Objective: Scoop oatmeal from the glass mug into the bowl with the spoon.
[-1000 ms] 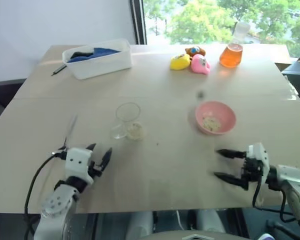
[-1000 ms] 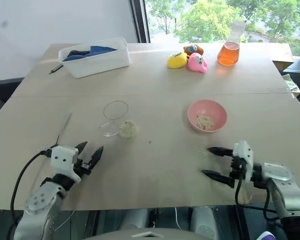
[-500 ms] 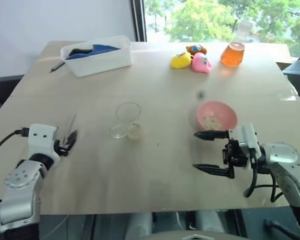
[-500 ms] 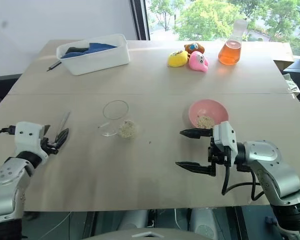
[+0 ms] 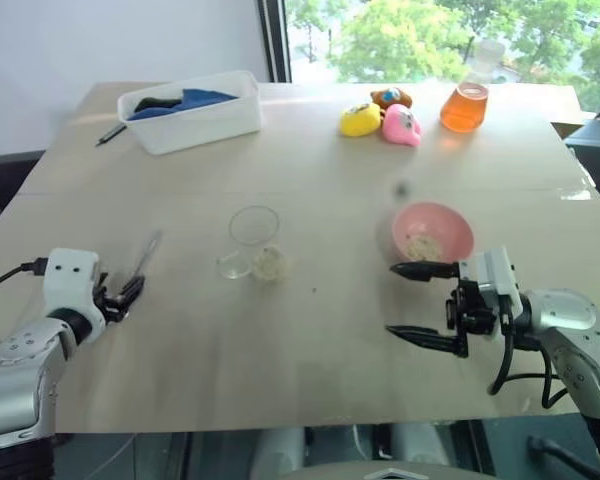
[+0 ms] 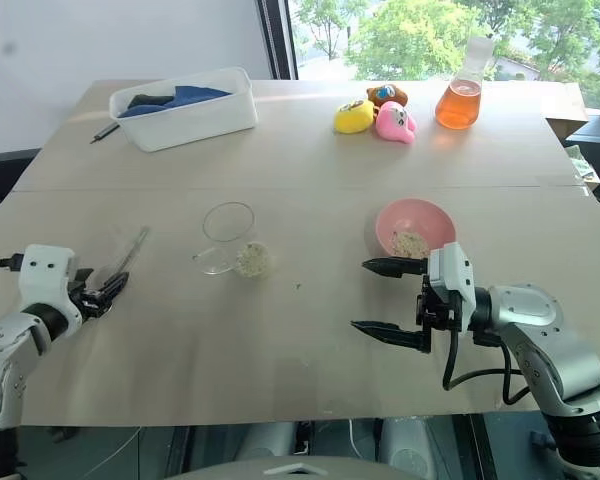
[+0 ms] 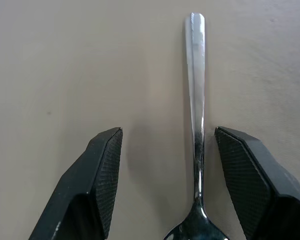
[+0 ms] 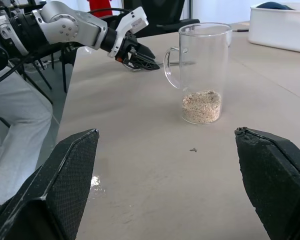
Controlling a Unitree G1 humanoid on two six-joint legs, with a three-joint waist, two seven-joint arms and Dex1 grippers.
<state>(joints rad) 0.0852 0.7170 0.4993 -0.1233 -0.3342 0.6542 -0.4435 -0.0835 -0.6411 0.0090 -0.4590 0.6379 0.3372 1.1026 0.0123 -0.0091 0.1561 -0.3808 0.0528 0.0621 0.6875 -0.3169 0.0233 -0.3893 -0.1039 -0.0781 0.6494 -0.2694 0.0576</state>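
The spoon (image 7: 196, 125) lies flat on the tan table (image 6: 310, 170) near its left edge, handle pointing away from the robot. The left gripper (image 7: 167, 185) sits low over it with its two black fingers (image 7: 107, 170) spread apart, one on each side of the spoon's neck; the spoon lies closer to one finger than the other, and neither finger touches it, so it is not gripped.

To the right of the spoon, near the middle of the table, stands the glass mug (image 6: 230, 238), upright, its handle turned towards the left gripper. A low layer of oatmeal (image 8: 202, 105) covers its bottom. Further right is the pink bowl (image 6: 414, 227), with a small heap of flakes already lying in it.

The right gripper (image 6: 378, 298) hangs just in front of the bowl, turned sideways so that it points across the table towards the mug. Its fingers (image 6: 388, 266) stand wide apart and hold nothing.

Along the far side of the table there is a white tub (image 6: 188, 108) with dark blue cloth in it, a pen (image 6: 105, 130) beside the tub, a small cluster of yellow and pink toys (image 6: 376, 115), and a flask of orange liquid (image 6: 459, 95) near the window.
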